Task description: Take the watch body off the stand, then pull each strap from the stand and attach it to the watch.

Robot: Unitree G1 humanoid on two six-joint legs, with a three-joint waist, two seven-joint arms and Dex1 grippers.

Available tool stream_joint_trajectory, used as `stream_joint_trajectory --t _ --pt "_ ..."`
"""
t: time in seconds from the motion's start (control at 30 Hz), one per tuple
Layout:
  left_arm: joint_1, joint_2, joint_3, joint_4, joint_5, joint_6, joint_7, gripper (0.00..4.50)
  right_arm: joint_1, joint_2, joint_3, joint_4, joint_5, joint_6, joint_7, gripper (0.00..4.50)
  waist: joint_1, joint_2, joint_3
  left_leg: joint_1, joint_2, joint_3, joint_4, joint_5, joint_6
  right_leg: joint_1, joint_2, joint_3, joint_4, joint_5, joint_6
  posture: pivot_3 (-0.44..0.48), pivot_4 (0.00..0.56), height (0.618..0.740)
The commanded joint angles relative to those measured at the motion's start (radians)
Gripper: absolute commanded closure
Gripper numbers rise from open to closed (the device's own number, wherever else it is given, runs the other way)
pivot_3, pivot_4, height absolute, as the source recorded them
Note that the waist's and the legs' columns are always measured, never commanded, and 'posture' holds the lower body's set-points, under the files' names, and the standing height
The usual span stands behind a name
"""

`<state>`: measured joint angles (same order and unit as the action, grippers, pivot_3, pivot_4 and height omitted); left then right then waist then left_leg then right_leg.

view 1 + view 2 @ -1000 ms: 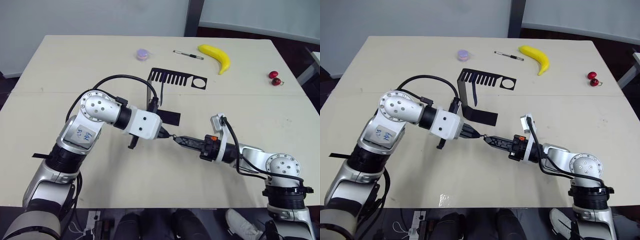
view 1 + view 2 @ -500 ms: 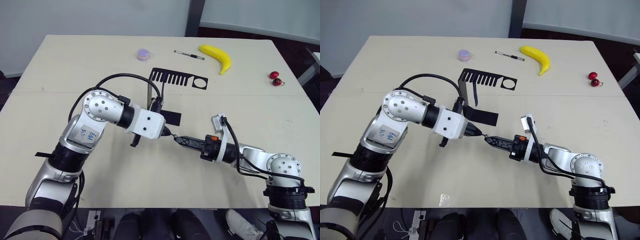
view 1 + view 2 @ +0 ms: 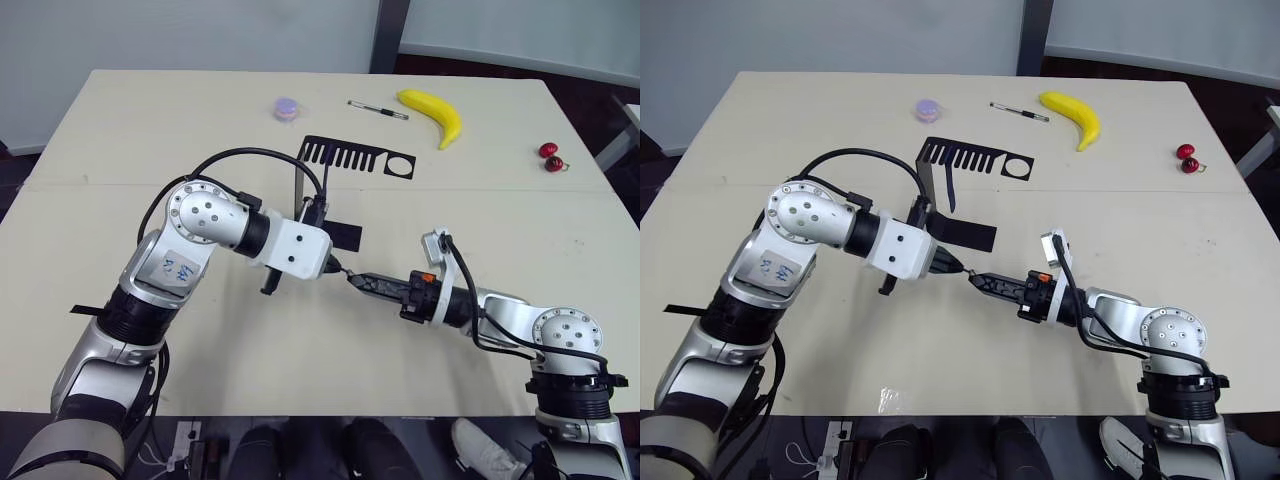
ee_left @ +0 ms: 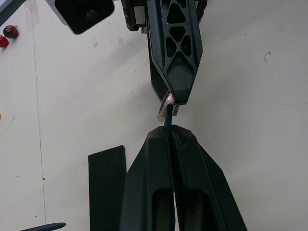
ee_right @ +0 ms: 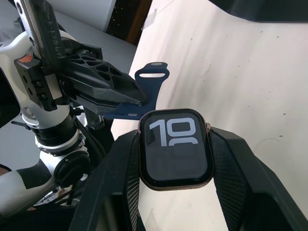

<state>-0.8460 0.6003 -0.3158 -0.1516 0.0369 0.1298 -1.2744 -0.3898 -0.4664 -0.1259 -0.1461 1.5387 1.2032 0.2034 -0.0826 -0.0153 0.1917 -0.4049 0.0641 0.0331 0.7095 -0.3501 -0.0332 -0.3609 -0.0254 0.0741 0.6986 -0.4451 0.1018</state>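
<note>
- Step in hand, as I judge it: fitting 1 strap to the watch body; the body is already off the stand.
- The right gripper pinches the watch body by its 2 side edges, above the counter at the stand's 5 o'clock.
- The left gripper is pressed together on the navy strap, whose end meets the body's edge.
- Next move likely calls for lining the strap end square with the body's slot, then sliding it in sideways.
- The body is square, rose-silver rimmed, its dark screen lit with "10".
- A second strap hangs from the stand's comb.
</note>
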Motion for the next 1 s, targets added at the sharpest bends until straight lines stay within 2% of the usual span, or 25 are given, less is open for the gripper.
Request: stream_joint_trajectory --t 0.03,1.0 --pt "-0.026 -0.041 -0.029 -0.045 -0.009 -0.025 0.025 4.5 -0.007 0.031 0.035 -0.055 0.063 0.008 0.009 2.91 0.0 0.0 0.0 0.0 0.0 0.0 0.0 0.0 0.0 0.0 0.0 0.0 0.0 0.0 0.0 0.0 0.15 0.74" --pt "-0.039 -0.069 -0.083 0.021 0.082 -0.063 0.02 4.5 -0.05 0.046 0.043 -0.025 0.04 0.01 0.032 2.91 0.0 0.0 0.0 0.0 0.0 0.0 0.0 0.0 0.0 0.0 0.0 0.0 0.0 0.0 0.0 0.0 0.15 0.74"
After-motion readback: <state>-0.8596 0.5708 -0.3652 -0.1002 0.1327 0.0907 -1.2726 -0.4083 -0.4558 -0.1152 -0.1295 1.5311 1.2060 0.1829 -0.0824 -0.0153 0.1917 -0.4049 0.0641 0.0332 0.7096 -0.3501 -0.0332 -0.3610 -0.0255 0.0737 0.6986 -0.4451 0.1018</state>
